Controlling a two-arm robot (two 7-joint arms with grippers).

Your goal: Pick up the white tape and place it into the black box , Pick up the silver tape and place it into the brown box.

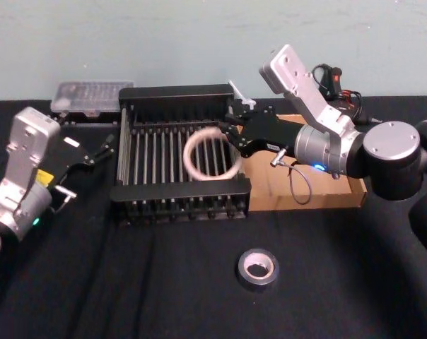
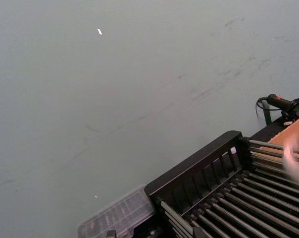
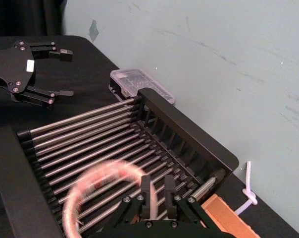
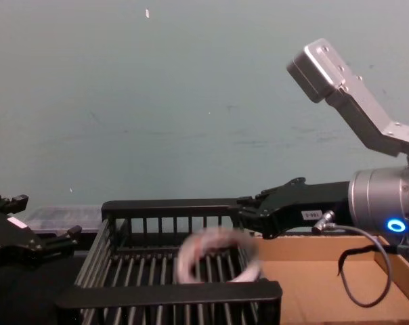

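My right gripper has its fingers slightly open, and the white tape is just below them, blurred, over the black box. It may bounce or roll between the bars. My left gripper waits spread beside the crate.

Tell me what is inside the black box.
Inside the black box the white tape blurs above the slatted floor, at the right gripper. Whether it touches the bars is unclear. The near rim covers the front floor.
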